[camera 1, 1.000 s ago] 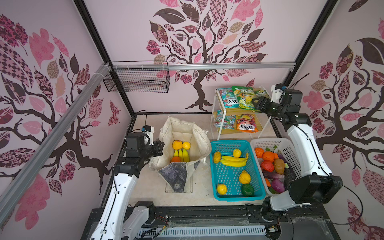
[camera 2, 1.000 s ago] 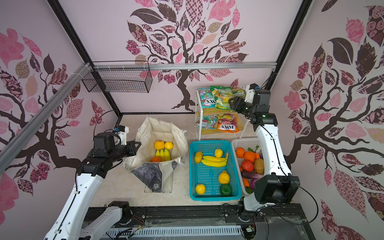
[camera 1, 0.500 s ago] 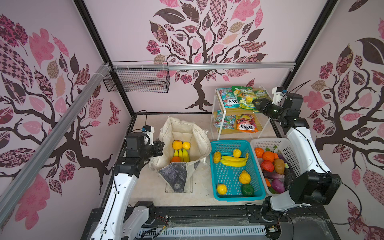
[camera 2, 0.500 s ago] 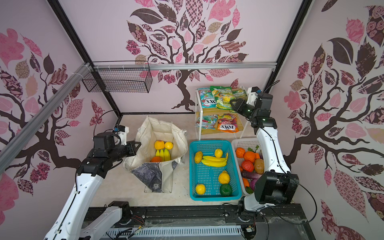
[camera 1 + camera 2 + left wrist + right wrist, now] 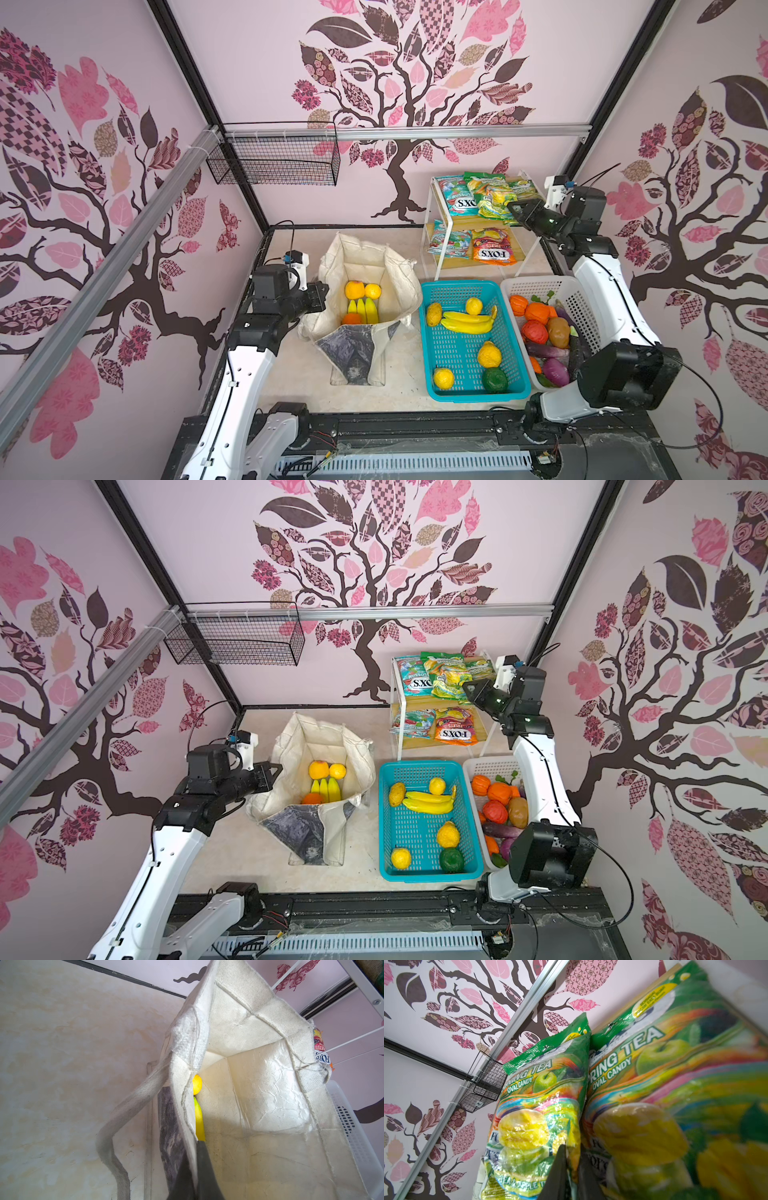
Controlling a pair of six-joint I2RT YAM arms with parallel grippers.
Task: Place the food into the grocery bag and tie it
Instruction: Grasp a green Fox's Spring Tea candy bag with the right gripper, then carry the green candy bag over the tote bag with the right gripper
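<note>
The cream grocery bag (image 5: 365,257) (image 5: 320,737) stands open left of centre in both top views. Inside it lies food: yellow bananas (image 5: 362,309), an orange piece and two yellow-orange fruits. My left gripper (image 5: 322,291) (image 5: 196,1144) is shut on the bag's near-left rim (image 5: 187,1093), with cloth pinched between its fingers. My right gripper (image 5: 512,208) (image 5: 573,1148) is at the top shelf and shut on the edge of a green snack packet (image 5: 492,199) (image 5: 542,1093). A second green packet (image 5: 654,1084) lies right beside it.
A white wire shelf rack (image 5: 428,232) at the back holds teal and orange packets too. To the right of the bag a teal basket (image 5: 423,332) holds fruit and a white basket (image 5: 536,283) holds vegetables. A black wire basket (image 5: 274,160) hangs on the back wall.
My right gripper's jaws have closed from wide open onto the green packet's edge at the top shelf. The left arm and the bag have not moved.
</note>
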